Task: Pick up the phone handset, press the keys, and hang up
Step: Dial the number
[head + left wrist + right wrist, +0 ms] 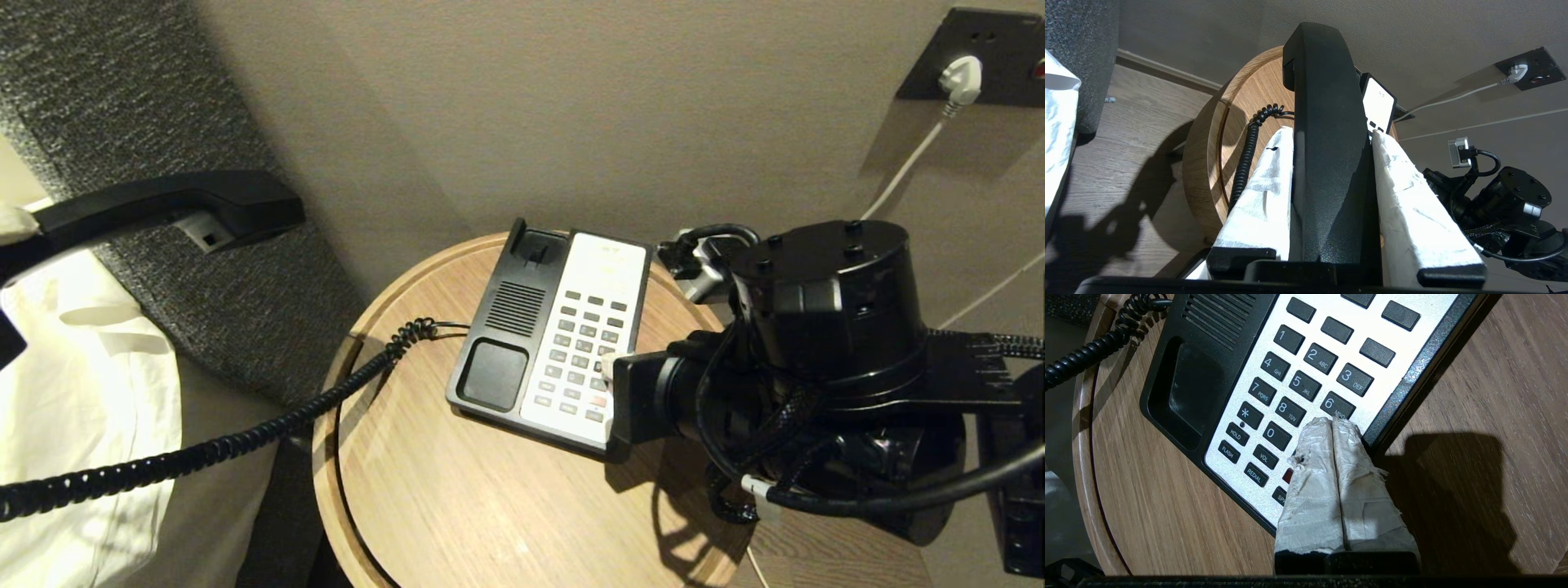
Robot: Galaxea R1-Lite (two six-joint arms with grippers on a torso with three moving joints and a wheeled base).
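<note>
Right gripper (1333, 421) fingers (1314, 457) pressed together, tips down on the keys (1294, 381) just below "6 MNO", beside "0". Readable around the tips: "HOLD", "FLASH", "VOL", "REDIAL", "*", 1–8 with "ABC", "DEF", "GHI", "JKL", "PQRS", "TUV". Phone base (510, 327) sits on the round wooden tabletop (457, 498). Left gripper (1331, 136) fingers (1408, 200) clamp the phone handset (1327, 134), held off the cradle, away from the base; coiled cord (245, 441) trails down to it.

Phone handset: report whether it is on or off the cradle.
Off. The phone handset is clamped between the left gripper fingers above the table, and the cradle on the base lies empty.
</note>
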